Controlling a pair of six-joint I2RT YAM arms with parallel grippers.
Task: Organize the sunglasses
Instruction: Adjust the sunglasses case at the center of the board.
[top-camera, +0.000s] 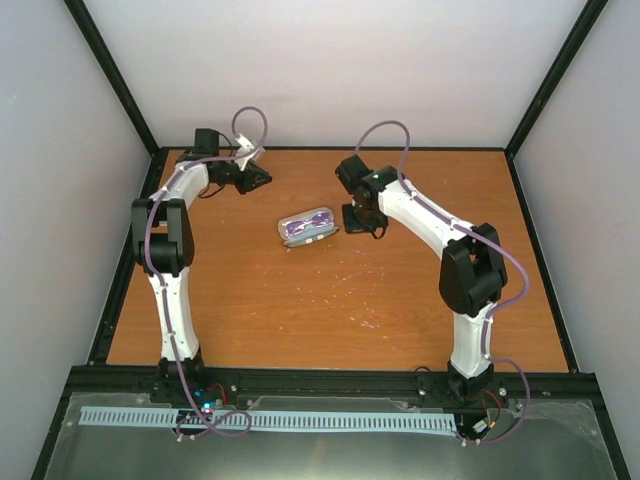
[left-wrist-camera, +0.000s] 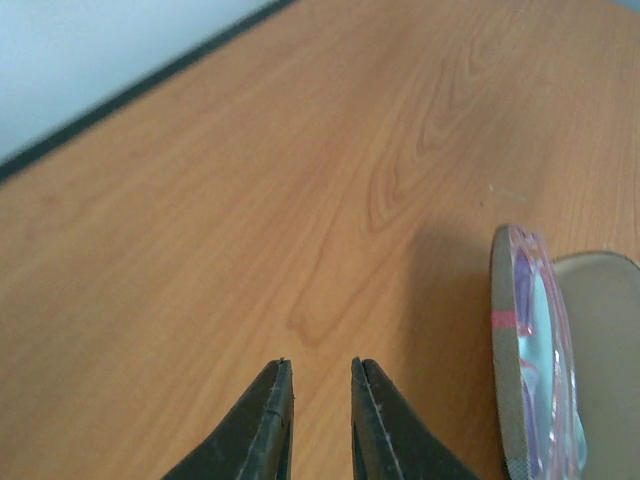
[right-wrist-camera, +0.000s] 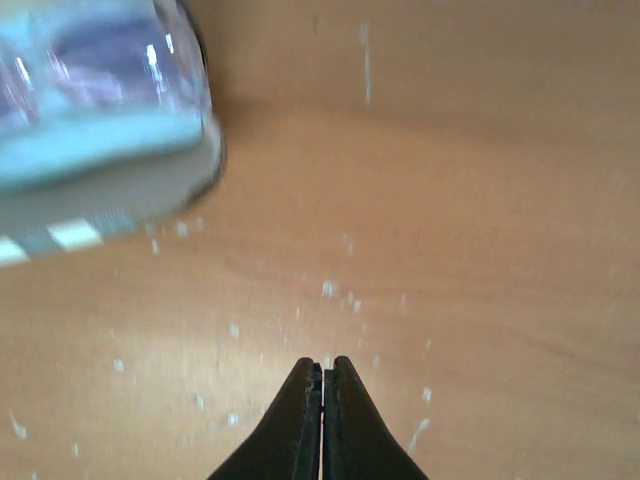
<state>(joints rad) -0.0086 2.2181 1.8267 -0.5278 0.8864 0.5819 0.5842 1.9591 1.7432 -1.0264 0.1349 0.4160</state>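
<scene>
On woodgrain tbl (top-camera: 300, 310): purple sunglasses (top-camera: 307, 226) in open case

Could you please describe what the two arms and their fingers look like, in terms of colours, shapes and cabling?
Both the left arm and the right arm have white tubular links with bulky black joints, and a purple cable loops along each. The left fingers and right fingers are black and taper to narrow tips.

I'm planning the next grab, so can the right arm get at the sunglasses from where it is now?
Probably yes. The right claw sits just beside the sunglasses, which lie in their open case under clear plastic, with only bare table between them. It is shut, though, so it would have to open first.
</scene>
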